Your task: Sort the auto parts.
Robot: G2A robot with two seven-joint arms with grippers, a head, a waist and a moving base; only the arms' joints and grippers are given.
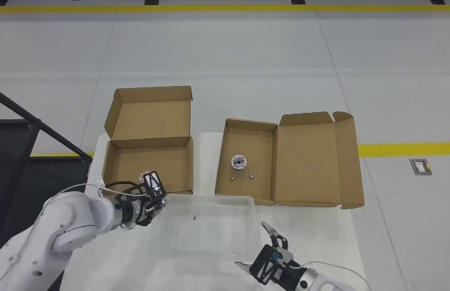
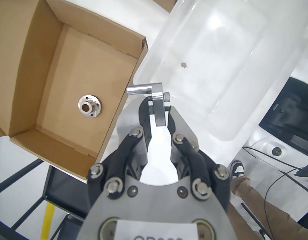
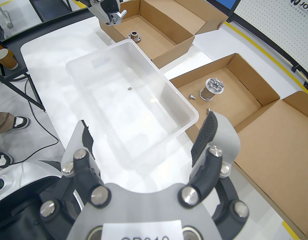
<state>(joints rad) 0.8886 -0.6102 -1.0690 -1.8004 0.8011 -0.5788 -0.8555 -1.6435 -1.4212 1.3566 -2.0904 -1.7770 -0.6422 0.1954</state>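
1. Your left hand (image 2: 157, 108) is clenched on a silver clamp part (image 2: 156, 93). Its fingers pinch the part's flat body, while a short pin and a bolt head stick out past the fingertips.
2. That hand hangs raised above the bench (image 1: 312, 225). The held part sits over the spot where the near wall of an open cardboard box (image 2: 26, 58) meets a corner of the clear tub (image 2: 244, 131).
3. Inside that box, off to one side of the left hand and below it, a flanged hub (image 2: 89, 106) rests on the box floor with its bore facing up. It is well apart from the fingers.
4. The tub lies ahead of both hands, between them. On its floor is one small dark speck (image 2: 184, 64); you cannot tell from the views what it is.
5. Your right hand (image 3: 146, 131) is released, its fingers spread wide with nothing between them. It is held near the tub's end, opposite the left hand.
6. Past the right hand, on the far side of the tub, stands a second cardboard box (image 3: 246, 73) with its lid folded out flat.
7. In that second box a cylindrical part (image 3: 211, 89) stands upright. Two small screws (image 3: 191, 96) lie loose just beside it, nearer the right hand; one is partly hidden behind a fingertip.
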